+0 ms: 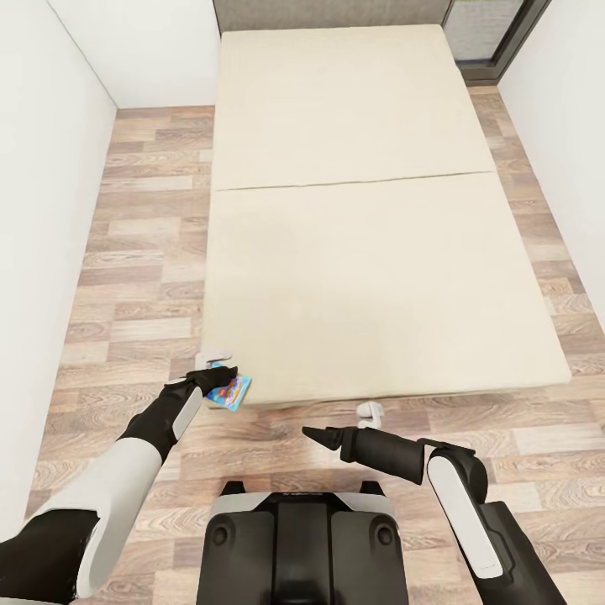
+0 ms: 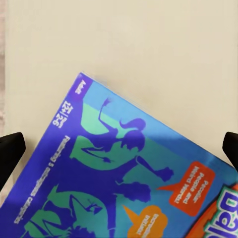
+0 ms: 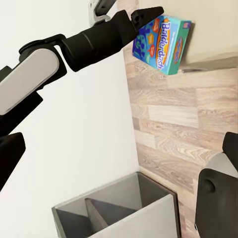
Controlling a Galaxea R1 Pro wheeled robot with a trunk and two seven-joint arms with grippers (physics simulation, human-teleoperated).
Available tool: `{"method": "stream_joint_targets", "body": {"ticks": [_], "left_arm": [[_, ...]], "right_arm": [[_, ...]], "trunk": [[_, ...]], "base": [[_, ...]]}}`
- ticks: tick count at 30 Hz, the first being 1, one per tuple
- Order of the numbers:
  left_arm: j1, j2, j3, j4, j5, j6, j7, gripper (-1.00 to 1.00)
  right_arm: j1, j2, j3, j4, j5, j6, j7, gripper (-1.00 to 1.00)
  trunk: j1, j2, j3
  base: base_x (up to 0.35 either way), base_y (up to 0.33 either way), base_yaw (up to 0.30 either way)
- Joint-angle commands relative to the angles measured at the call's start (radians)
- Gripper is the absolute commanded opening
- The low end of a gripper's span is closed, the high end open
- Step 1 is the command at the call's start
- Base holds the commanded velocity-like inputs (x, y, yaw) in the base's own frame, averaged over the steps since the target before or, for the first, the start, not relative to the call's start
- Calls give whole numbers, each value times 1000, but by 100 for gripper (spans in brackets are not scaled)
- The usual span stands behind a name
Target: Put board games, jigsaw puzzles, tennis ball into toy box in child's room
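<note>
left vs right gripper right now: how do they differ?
Load: the left gripper is open over the blue board game; the right gripper carries nothing.
Place: the left sits at the near corner of the bed; the right hangs over the wood floor short of the bed.
Jaws: the right's are open too.
Shared: both have black fingers.

The bed (image 1: pixel 353 210) is set ahead between two walls. A board game (image 1: pixel 230 389) lies at its near left corner under the open left gripper (image 1: pixel 214 370).
</note>
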Motion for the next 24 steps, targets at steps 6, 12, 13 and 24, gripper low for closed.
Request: {"method": "stream_joint_targets", "body": {"ticks": [6, 12, 13, 24], "left_arm": [[0, 1, -4, -2, 9, 5, 2, 100], [0, 1, -4, -2, 9, 5, 2, 100], [0, 1, -4, -2, 9, 5, 2, 100], [0, 1, -4, -2, 9, 5, 2, 100]], "right_arm": [[0, 0, 0, 0, 5, 3, 5, 100], [0, 0, 0, 0, 4, 3, 5, 100], [0, 0, 0, 0, 4, 3, 5, 100], [0, 0, 0, 0, 5, 2, 5, 100]], "trunk": [[1, -1, -1], [1, -1, -1], [1, -1, -1], [1, -1, -1]], "base": [[-5, 0, 0], [0, 0, 0], [0, 0, 0], [0, 0, 0]]}}
